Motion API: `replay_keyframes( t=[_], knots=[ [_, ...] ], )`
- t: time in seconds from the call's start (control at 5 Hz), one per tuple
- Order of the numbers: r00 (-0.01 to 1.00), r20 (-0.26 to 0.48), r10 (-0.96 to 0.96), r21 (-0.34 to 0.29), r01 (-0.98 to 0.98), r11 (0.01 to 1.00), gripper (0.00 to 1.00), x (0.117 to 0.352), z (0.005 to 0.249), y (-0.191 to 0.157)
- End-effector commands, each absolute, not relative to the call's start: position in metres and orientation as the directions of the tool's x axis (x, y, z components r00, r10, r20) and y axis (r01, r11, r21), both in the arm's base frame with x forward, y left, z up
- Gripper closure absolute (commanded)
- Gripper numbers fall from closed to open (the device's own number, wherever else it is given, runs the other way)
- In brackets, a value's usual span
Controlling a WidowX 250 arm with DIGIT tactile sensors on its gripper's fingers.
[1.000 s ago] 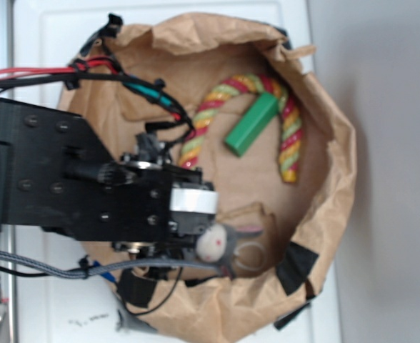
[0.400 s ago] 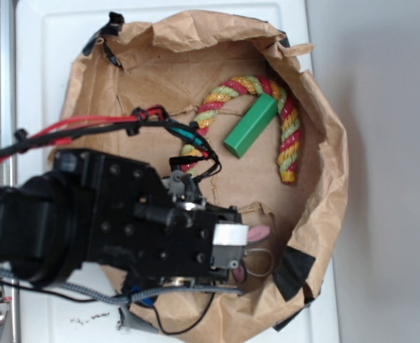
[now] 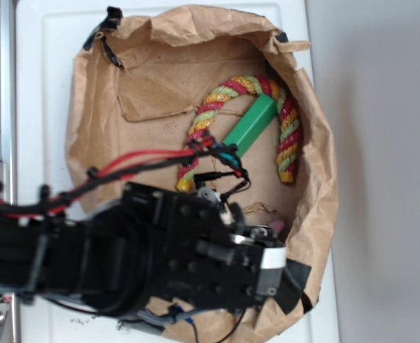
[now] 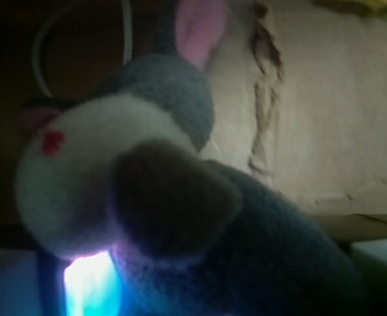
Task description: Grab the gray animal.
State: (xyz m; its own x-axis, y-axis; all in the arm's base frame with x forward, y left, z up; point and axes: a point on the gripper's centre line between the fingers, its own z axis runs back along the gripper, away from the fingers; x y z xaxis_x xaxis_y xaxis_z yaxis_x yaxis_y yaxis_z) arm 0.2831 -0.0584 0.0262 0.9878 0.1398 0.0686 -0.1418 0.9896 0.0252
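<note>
The gray animal (image 4: pixel 180 197) fills the wrist view from very close: a cream face with a red dot (image 4: pixel 52 141), a gray head, a pink-lined ear (image 4: pixel 197 26), a dark limb and a thin loop (image 4: pixel 81 39). It lies on brown paper. In the exterior view only its pink ear (image 3: pixel 276 227) peeps out from under the black arm. My gripper (image 3: pixel 267 251) hangs directly over the toy at the lower right of the paper bag. Its fingers show at the lower left and right edges of the wrist view, wide open with the toy between them.
A brown paper bag with a raised crumpled wall (image 3: pixel 317 193) holds everything. Inside lie a red, yellow and green rope (image 3: pixel 290 128) and a green block (image 3: pixel 249 130). Black tape (image 3: pixel 296 275) patches the rim. Red and black cables (image 3: pixel 124 168) trail from the arm.
The arm has swung right and toward the bag's lower right corner. The toy, plainly seen beside the gripper a second ago, is now almost wholly covered by it.
</note>
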Motion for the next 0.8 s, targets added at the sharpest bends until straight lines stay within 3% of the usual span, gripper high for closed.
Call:
replay_keyframes(
  t=[0.0,0.4,0.6],
  knots=[
    [0.976,0.112,0.184,-0.026,-0.182,0.983,1.00,0.305,0.052,-0.044],
    [0.957,0.186,0.220,-0.085,-0.208,0.974,1.00,0.297,0.101,0.020],
    [0.965,0.208,0.157,-0.104,-0.138,0.985,1.00,0.276,0.122,0.034]
  ],
)
